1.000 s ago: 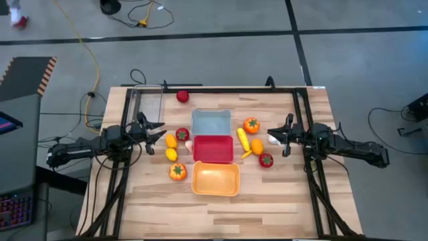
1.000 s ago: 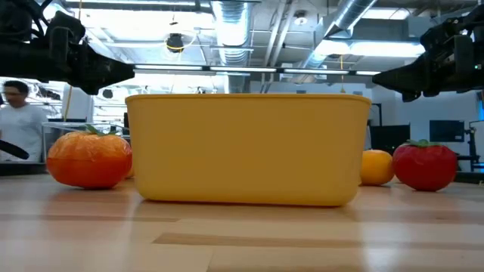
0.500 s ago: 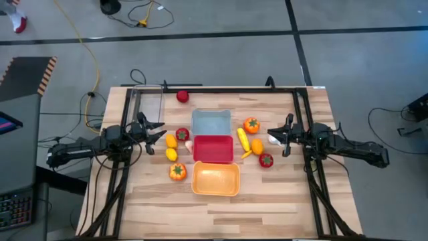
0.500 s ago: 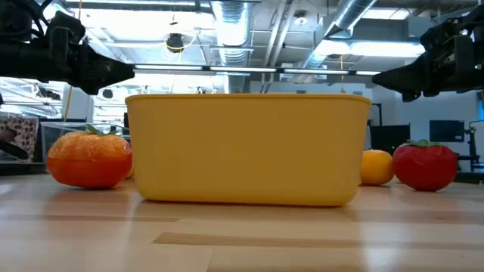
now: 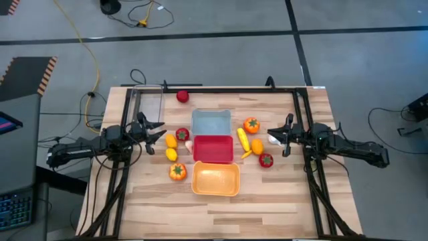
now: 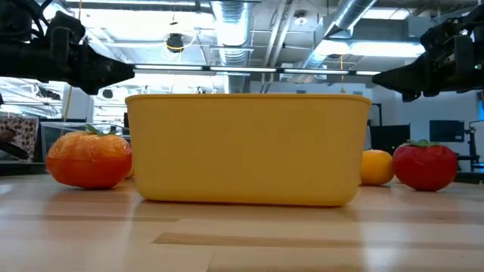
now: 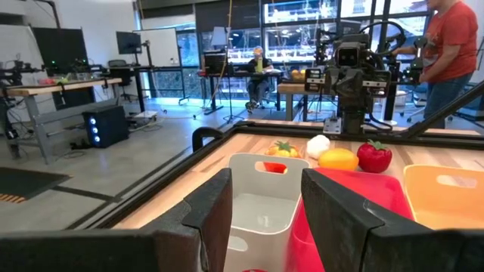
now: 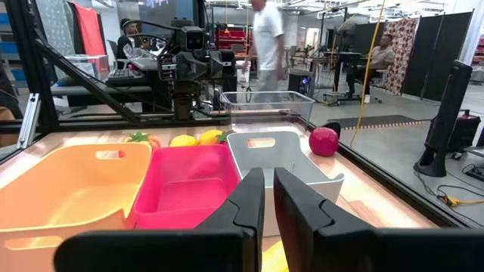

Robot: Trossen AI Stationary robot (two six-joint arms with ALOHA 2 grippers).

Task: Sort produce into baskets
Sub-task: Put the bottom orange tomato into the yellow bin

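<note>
Three tubs stand in a row mid-table: pale blue-grey (image 5: 210,122) farthest, red (image 5: 212,148) in the middle, orange (image 5: 215,179) nearest. A clear tray (image 5: 148,102) stands far left. Left of the tubs lie a tomato (image 5: 182,134), two lemons (image 5: 171,141), a garlic bulb (image 5: 189,144) and an orange green-stemmed piece (image 5: 177,172). Right of them lie another green-stemmed piece (image 5: 251,124), the long yellow piece (image 5: 243,139), an orange (image 5: 257,146), a tomato (image 5: 266,160) and a garlic bulb (image 5: 274,139). My left gripper (image 7: 266,177) is open and empty, left of the produce. My right gripper (image 8: 269,175) is shut and empty, right of it.
A lone red onion lies near the table's far edge, beside the clear tray. Black frame rails (image 5: 304,114) run along the table's left, right and far sides. Bare wood lies in front of the orange tub (image 6: 248,147). People stand in the room beyond.
Both grippers and all the produce have kept still. A person in the room behind the table has gone out of the low view at its left.
</note>
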